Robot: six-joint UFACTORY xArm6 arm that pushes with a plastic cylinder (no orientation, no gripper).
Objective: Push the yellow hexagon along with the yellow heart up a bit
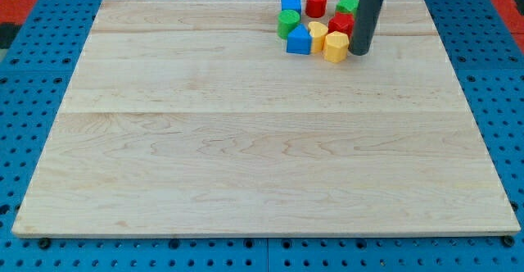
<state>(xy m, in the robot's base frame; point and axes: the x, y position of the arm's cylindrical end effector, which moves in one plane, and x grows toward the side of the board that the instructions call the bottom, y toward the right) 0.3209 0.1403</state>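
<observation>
Resting my tip (pixel 359 52), a bare rod lacking any hand, just right of the yellow hexagon block (pixel 335 47), yellow heart block (pixel 318 34) lying beyond, up-left.

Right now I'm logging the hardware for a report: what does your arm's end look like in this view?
Only my rod shows: a straight, smooth, dark grey cylinder entering from the view's top edge, with a lighter collar just visible at that edge. It has no markings, cables or gripper. My tip is its plain blunt lower end.
</observation>
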